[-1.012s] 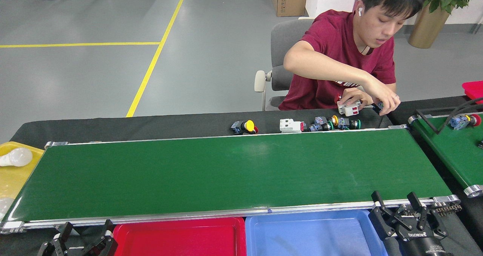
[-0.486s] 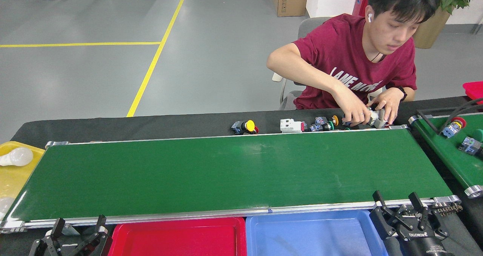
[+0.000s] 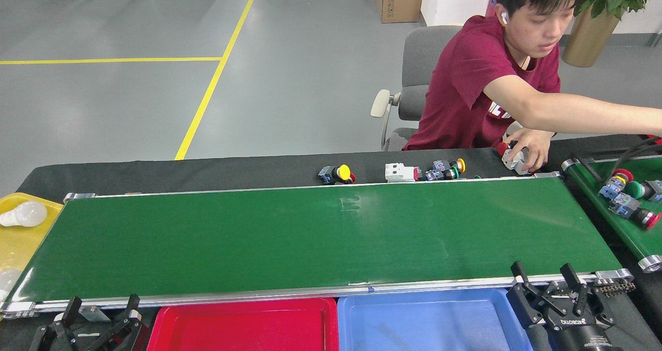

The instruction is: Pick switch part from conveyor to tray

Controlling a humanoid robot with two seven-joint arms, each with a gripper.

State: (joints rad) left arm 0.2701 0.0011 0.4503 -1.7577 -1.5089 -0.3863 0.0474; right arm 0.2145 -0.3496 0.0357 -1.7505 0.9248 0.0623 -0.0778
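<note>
Since half a second ago, one arm of the person [image 3: 496, 77] has been stretched out toward 3 o'clock, past the picture's edge, and more switch parts [image 3: 628, 198] are now seen on the small belt [image 3: 633, 232] at the right. The other hand [image 3: 525, 152] is kept on a grey part at the far side of the worktop [image 3: 207, 170].

No switch part is seen on the conveyor [image 3: 310, 237]. Its green belt is bare from end to end, so nothing can be picked yet. A few parts [image 3: 408, 172] are lined up just behind its far rail, at about 12 o'clock, likely kept there to be fed on.

The left gripper [image 3: 101, 317] is held at 7 o'clock, low by the near rail, with its fingers spread apart and nothing between them. The right gripper [image 3: 548, 284] is held at 5 o'clock, spread wide too and empty. Both are probably parked there to wait close to the belt.

The red tray [image 3: 248, 312] and blue tray [image 3: 424, 304] are set right under the near rail, so a part need only be carried a short way.

A yellow tray [image 3: 23, 237] with a bulb [image 3: 23, 214] is placed at 9 o'clock.
</note>
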